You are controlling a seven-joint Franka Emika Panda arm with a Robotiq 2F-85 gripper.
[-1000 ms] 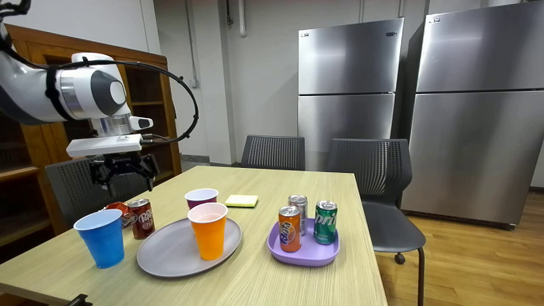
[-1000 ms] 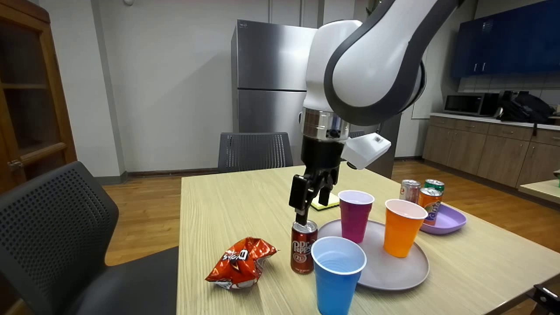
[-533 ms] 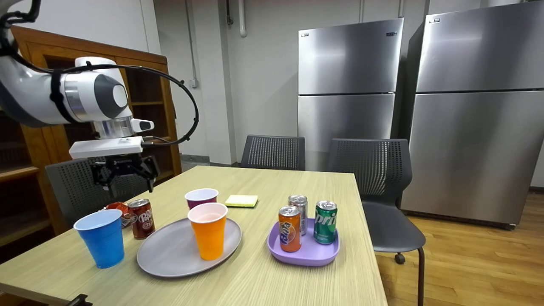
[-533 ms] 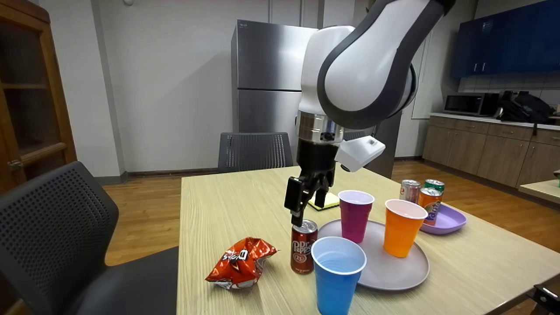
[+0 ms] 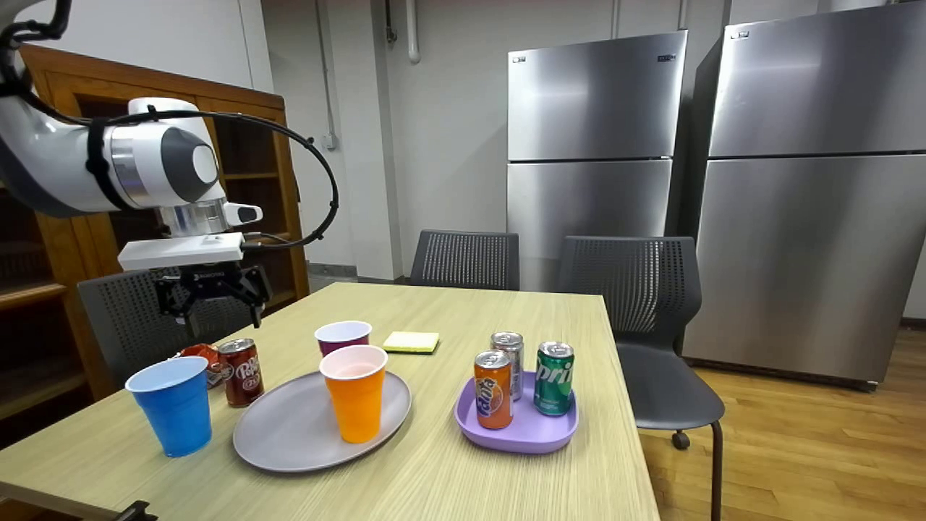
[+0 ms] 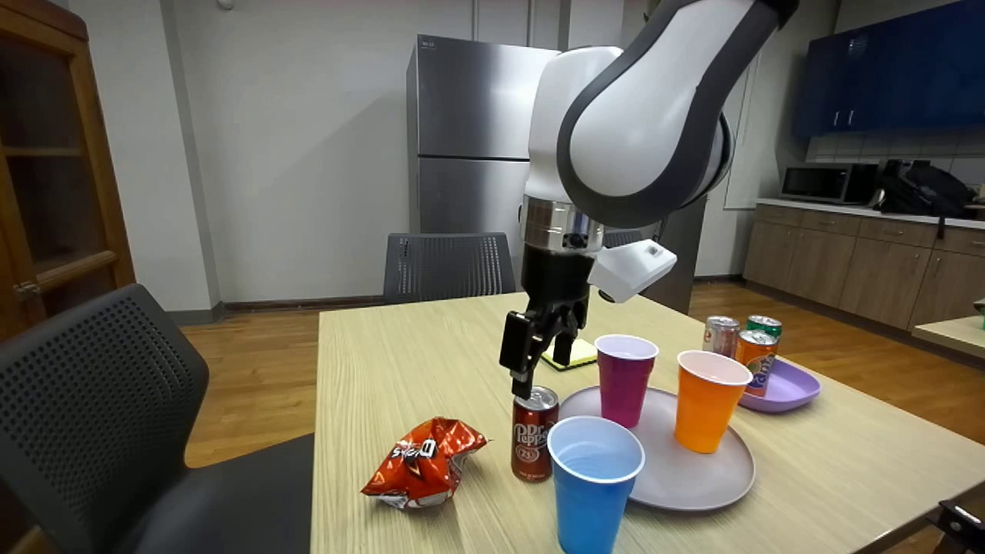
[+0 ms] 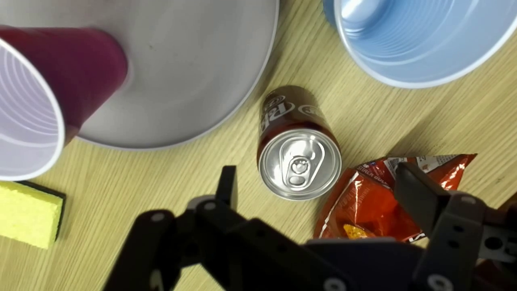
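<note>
Only the robot arm (image 6: 639, 131) and its gripper (image 6: 542, 373) have moved since one second ago, by a small amount, leftward in an exterior view; every thing on the counter (image 6: 415, 369) stays in its place. Nearest below the gripper is the dark red can (image 7: 297, 137), upright, between the grey plate (image 7: 194, 81) and the red snack packet (image 7: 371, 202). The gripper is empty, and its jaws stand wide, above the can and apart from it. For good work at this step, I would first centre the gripper over the can: in the wrist view it appears closer to one of the fingers (image 7: 228, 186), while the opposite finger reaches over the packet and may press it. A slow, straight lowering seems safest, since the blue cup (image 6: 591, 492) is also near the can and, being probably light, could tip from a touch. Somewhat farther, the plate carries the purple cup (image 6: 626, 388) and the orange cup (image 5: 358, 394), so the arm should not swing that way. Beyond the plate, toward the far edge of the counter, lies the yellow sponge (image 5: 411, 341). Farthest, near the counter edge opposite to the packet, the purple tray (image 5: 521, 443) holds three other cans (image 5: 494, 394); they ask for no care at this step.
</note>
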